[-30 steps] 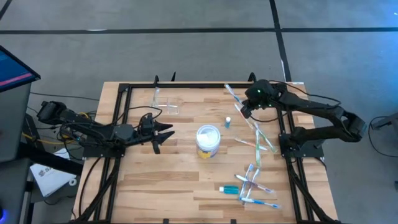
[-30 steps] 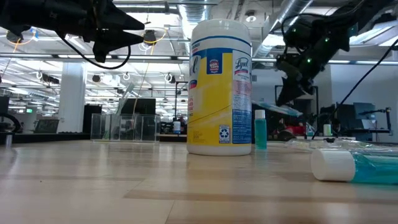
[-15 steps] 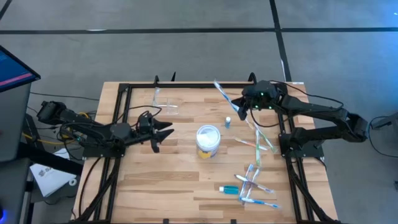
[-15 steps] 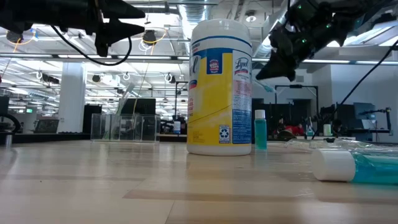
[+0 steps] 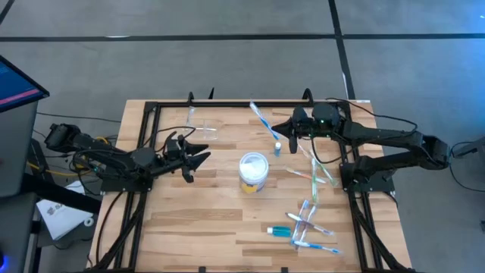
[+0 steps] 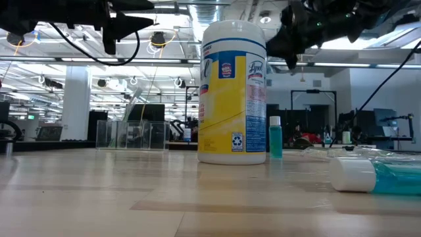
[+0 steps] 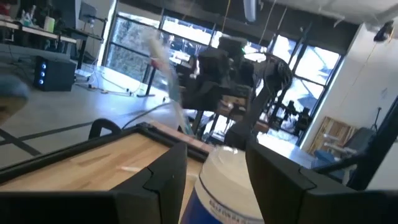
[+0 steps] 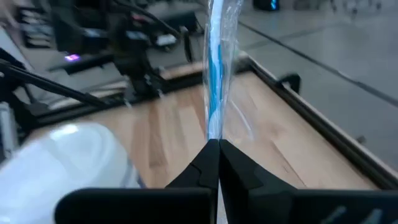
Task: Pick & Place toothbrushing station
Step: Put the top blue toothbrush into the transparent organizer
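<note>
Your right gripper (image 5: 290,129) is hovering over the table's far side, fingers pinched tight on a wrapped toothbrush (image 5: 262,121) that's angling up and away; the right wrist view is showing that clamp (image 8: 214,152) up close. Your left gripper (image 5: 198,158) is waiting left of the wipes tub (image 5: 253,171), fingers partly open and gripping nothing. The toothbrushing station (image 5: 198,125) is sitting near the far left corner; the low view is showing its clear cups (image 6: 131,135) upright

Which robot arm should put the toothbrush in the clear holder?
Probably the right gripper: it is shut on the wrapped toothbrush already. The left gripper is open and empty, beside the toothbrushing station.
</note>
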Tool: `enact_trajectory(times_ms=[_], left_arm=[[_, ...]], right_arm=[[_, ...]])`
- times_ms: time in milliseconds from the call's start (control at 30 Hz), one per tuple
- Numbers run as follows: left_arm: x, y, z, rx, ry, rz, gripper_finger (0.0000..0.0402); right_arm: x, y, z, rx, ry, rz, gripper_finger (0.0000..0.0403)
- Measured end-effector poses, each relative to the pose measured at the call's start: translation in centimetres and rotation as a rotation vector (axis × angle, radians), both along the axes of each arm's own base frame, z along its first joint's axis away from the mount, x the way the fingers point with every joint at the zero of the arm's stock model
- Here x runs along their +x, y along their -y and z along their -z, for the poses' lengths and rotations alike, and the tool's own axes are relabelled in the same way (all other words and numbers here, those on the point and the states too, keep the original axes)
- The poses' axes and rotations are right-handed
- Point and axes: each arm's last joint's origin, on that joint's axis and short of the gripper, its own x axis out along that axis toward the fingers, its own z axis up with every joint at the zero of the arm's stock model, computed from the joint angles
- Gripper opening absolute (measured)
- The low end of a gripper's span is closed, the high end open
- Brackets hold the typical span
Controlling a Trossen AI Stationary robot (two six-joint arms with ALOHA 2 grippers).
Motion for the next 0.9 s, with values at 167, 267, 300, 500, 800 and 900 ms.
enact_trajectory(times_ms=[167, 267, 300, 500, 800, 900], left_arm=[[0.5, -0.3, 0.0, -0.01, 0.045, -0.02, 0.0159], [1.0, -0.4, 0.1, -0.013, 0.065, -0.029, 0.0159], [1.2, -0.5, 0.3, -0.012, 0.069, -0.03, 0.0159], [2.2, -0.9, 0.5, -0.007, 0.139, -0.004, 0.0159], [5.4, -1.2, -1.3, 0.084, 0.161, 0.041, 0.0159], [6.5, -1.1, -2.1, 0.124, 0.161, 0.033, 0.0159]], right_arm=[[0.5, -1.0, -0.9, -0.026, 0.072, -0.048, 0.0], [1.0, -1.5, -1.9, -0.036, 0.101, -0.074, 0.0], [1.1, -1.7, -2.2, -0.038, 0.107, -0.083, 0.0], [1.8, -2.5, -3.4, -0.049, 0.139, -0.124, 0.0], [2.2, -4.1, -3.5, -0.061, 0.142, -0.183, 0.0], [2.3, -4.4, -3.5, -0.062, 0.144, -0.195, 0.0]])
